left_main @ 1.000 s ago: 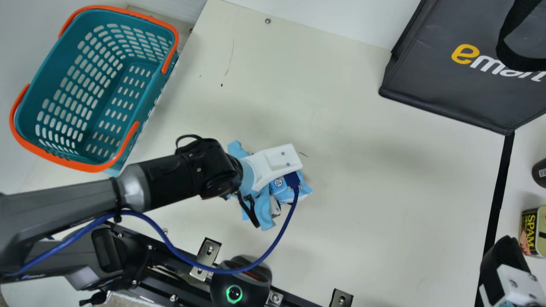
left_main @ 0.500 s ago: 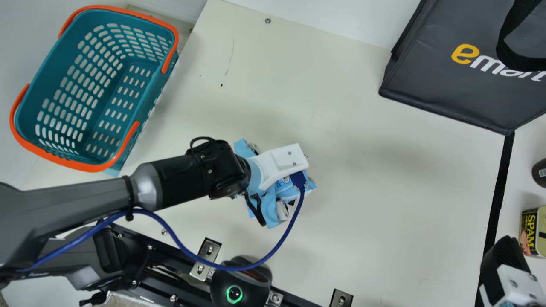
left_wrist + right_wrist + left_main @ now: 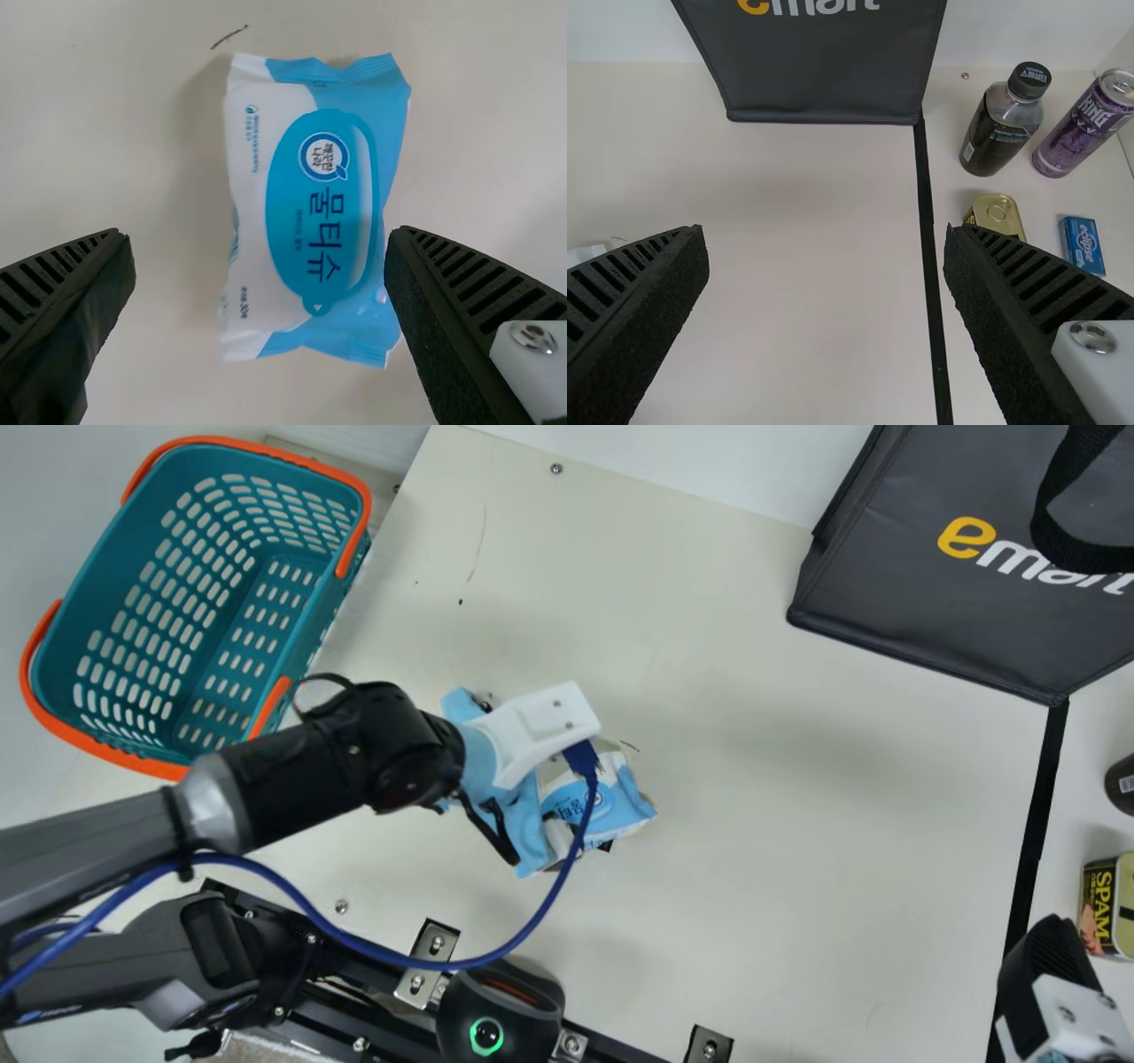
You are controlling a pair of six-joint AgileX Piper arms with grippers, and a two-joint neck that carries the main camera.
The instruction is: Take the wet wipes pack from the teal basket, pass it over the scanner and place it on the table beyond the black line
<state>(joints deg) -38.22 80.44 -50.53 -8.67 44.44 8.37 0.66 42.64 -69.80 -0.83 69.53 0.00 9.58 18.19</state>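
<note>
With the wet wipes pack (image 3: pixel 611 808) out of the basket (image 3: pixel 89 740) and on the surface (image 3: pixel 797 850) mid-frame, below the wide-open, empty left end effector (image 3: pixel 260 234), scanning and placing past the black line (image 3: pixel 1028 859) at right seemingly remain.

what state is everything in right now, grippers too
left gripper: open, over the wipes pack
right gripper: open
wipes pack: lying flat on the table, label up, not held
basket: upright
scanner: ring lit green
bottle: upright, cap on
purple can: upright
tin: upright
blue box: lying down
</note>
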